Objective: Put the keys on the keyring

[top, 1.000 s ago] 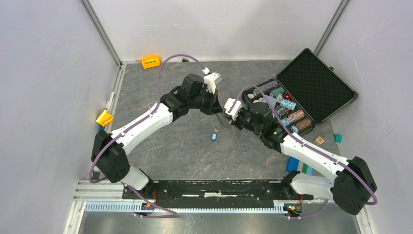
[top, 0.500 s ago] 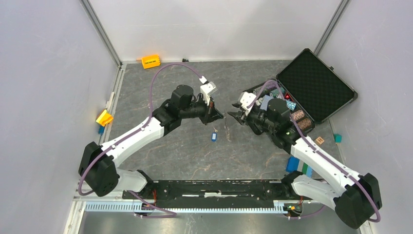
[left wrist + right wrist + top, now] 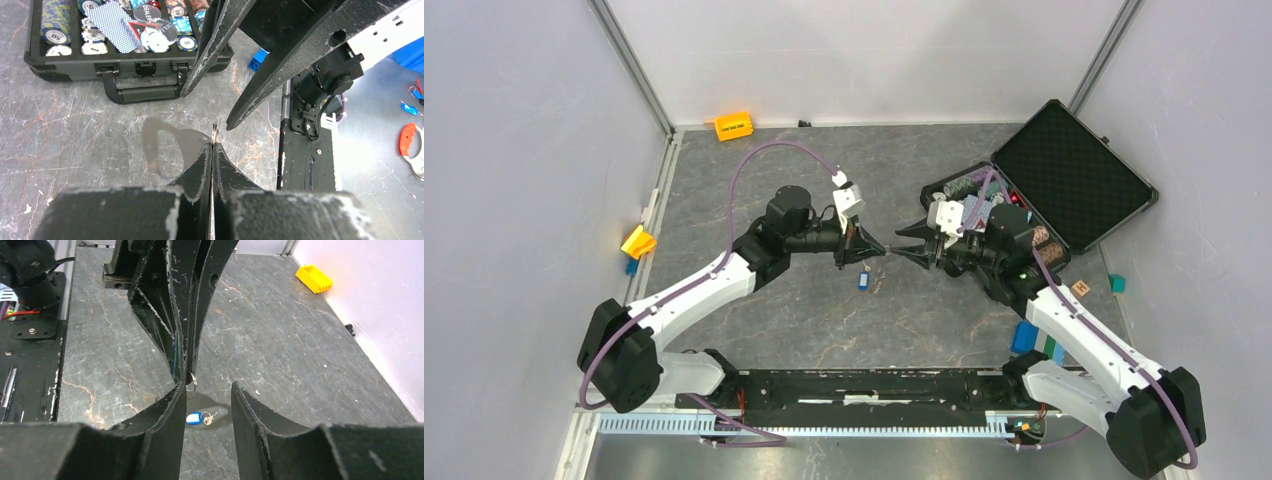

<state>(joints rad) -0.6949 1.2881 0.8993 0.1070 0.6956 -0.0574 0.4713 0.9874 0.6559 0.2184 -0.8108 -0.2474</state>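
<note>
Below the pinching left gripper [image 3: 188, 365], right wrist shows keyring [image 3: 191, 385].

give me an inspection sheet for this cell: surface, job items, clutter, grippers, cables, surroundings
surface: grey marbled tabletop, no spills seen
job's things: keyring pinched at the left gripper's tip, hanging above the table; blue-tagged key lying on the table, not on the ring
clutter: open poker chip case far right; orange block at the back; yellow piece by the left rail; blue and green blocks near the right arm's base
grippers: left gripper shut on the keyring; right gripper open, facing it tip to tip
cables: purple cable runs along each arm, no snag seen
surroundings: white walls on three sides
</note>
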